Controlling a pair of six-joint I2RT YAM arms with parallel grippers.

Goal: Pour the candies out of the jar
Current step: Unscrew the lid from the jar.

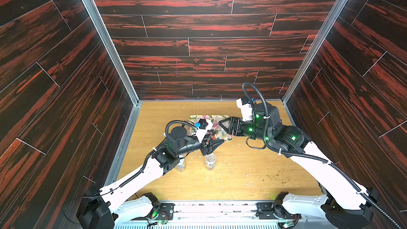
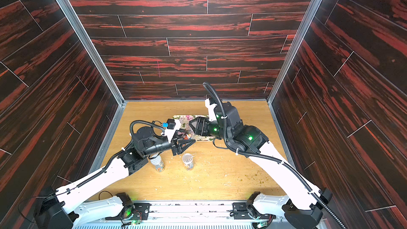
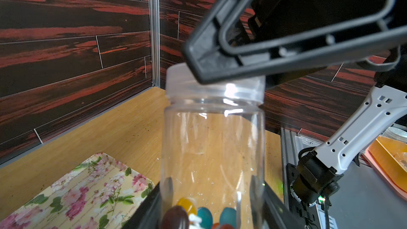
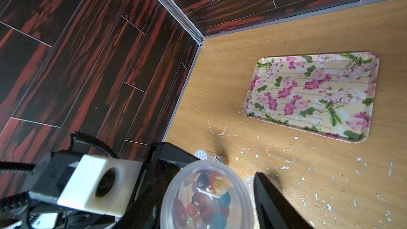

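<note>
The jar [image 3: 211, 139] is clear plastic with a translucent lid [image 3: 242, 91] on it. The candies [image 3: 204, 214], round balls in blue, orange and dark red, lie at its bottom. Through the lid [image 4: 207, 194] the right wrist view also shows candies [image 4: 217, 185] and a thin white stick. My left gripper [image 3: 211, 194] is shut on the jar's lower body and holds it above the near edge of the flowered tray [image 1: 198, 117]. My right gripper [image 1: 221, 128] stands open around the lid. One of its fingers [image 4: 275, 201] is a narrow gap from the rim, and the other is on the lid's other side.
The flowered tray [image 4: 248, 98] lies bare at the back of the wooden table. An open clear jar [image 1: 209, 161] and a small bottle [image 1: 181, 165] stand near the left arm. Pale crumbs [image 4: 330, 183] litter the table. Dark walls close three sides.
</note>
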